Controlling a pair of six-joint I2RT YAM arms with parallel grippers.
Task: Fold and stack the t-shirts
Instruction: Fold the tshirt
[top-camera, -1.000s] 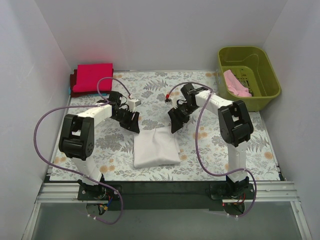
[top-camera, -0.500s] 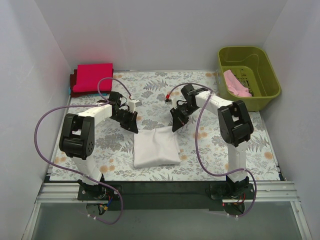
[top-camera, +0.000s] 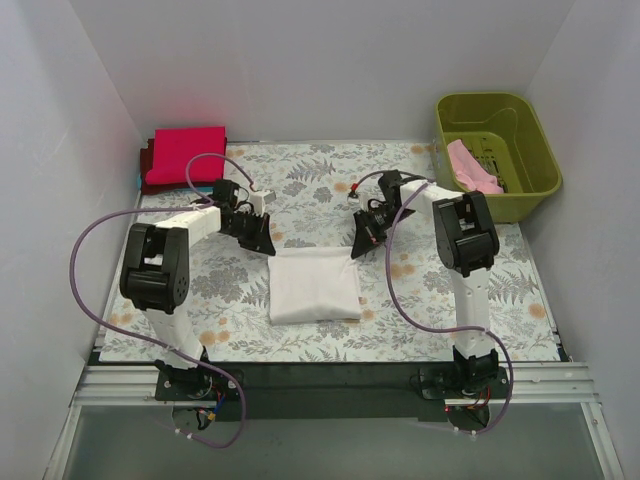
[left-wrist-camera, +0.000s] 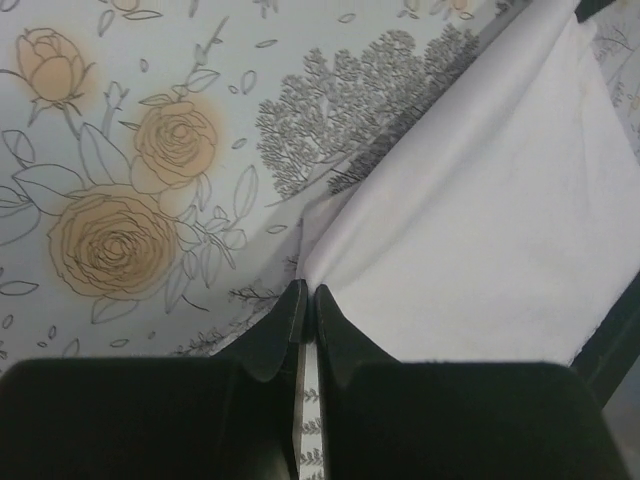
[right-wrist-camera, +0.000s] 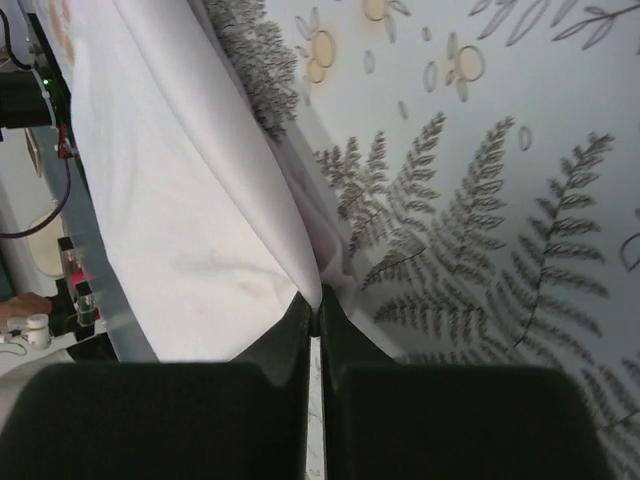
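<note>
A folded white t-shirt (top-camera: 314, 285) lies in the middle of the floral table. My left gripper (top-camera: 268, 247) is shut on its far left corner; the left wrist view shows the cloth (left-wrist-camera: 480, 240) pinched at the gripper's tips (left-wrist-camera: 305, 292). My right gripper (top-camera: 357, 249) is shut on the far right corner, and the white fabric (right-wrist-camera: 190, 210) is pulled up into its tips (right-wrist-camera: 314, 303). A red t-shirt (top-camera: 186, 154) lies folded at the back left. In the basket lies a pale pink t-shirt (top-camera: 472, 167).
The olive-green basket (top-camera: 531, 158) stands at the back right. Purple cables loop from both arms over the table. White walls close in the table on three sides.
Both grippers went from open to shut on the white shirt's far corners and drew them slightly toward the back. The far edge now lies straighter and the shirt has shifted a little.
</note>
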